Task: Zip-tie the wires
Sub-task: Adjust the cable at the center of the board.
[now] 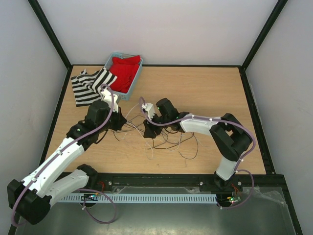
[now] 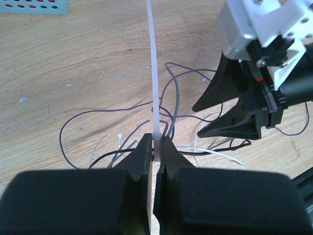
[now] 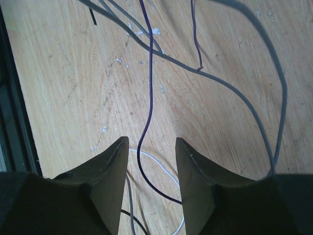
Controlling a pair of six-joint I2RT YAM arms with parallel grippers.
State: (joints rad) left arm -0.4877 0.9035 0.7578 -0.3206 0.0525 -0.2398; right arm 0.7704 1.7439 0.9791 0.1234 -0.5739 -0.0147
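With the left hand [image 2: 156, 147] pinched shut on the tie [image 2: 154, 73] and the right hand [image 3: 150, 142] half-open over the wires [image 1: 166, 139], which sprawl on the counter [image 1: 210, 93] just 6 o'clock of centre, the right hand should gather every strand at the tie's 3 o'clock before looping.

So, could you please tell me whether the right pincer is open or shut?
Open. The right pincer shows its jaws standing apart, and a dark wire runs between them unclamped.

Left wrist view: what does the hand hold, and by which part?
The left hand grips a white zip tie near its lower end.
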